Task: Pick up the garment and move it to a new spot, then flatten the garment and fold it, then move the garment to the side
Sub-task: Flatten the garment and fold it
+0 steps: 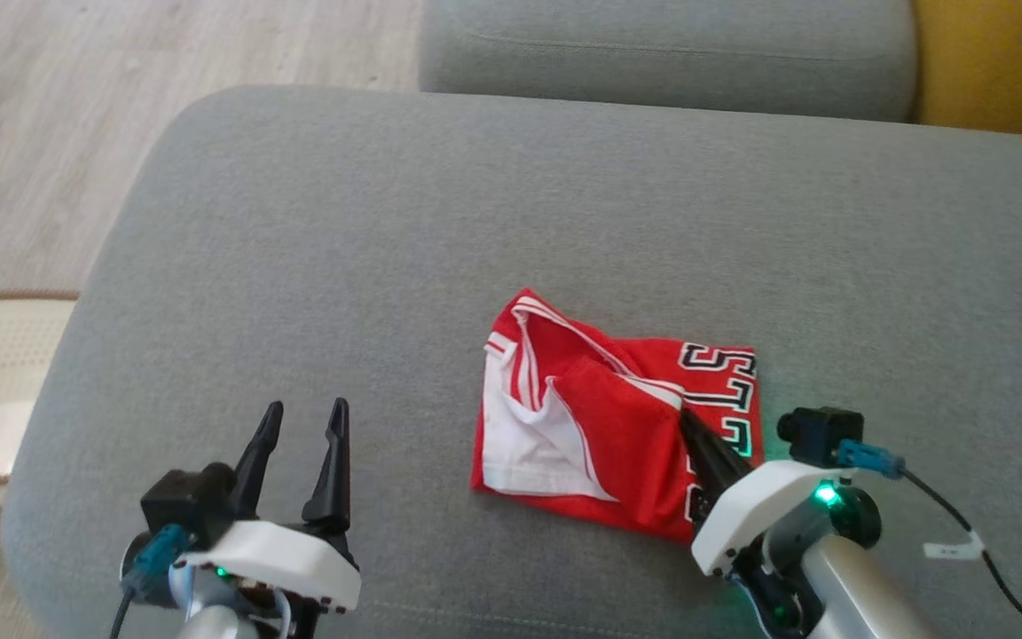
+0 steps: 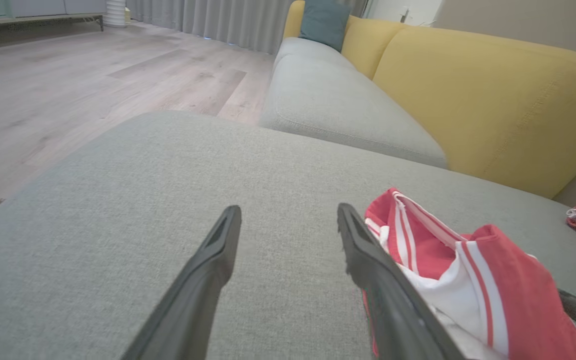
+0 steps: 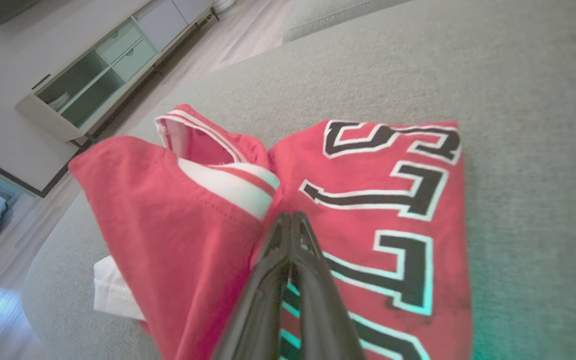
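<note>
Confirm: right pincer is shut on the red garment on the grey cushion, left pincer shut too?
Not quite: the left pincer is open, fingers spread apart above the grey cushion, as the left wrist view shows. The rest holds: the right pincer is shut on the red garment.

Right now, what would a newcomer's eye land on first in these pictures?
A crumpled red jersey with black-and-white lettering lies on the grey cushion, slightly right of centre. The right fingers are pinched shut on a raised fold of it, while the left fingers hover open above bare cushion to its left.
</note>
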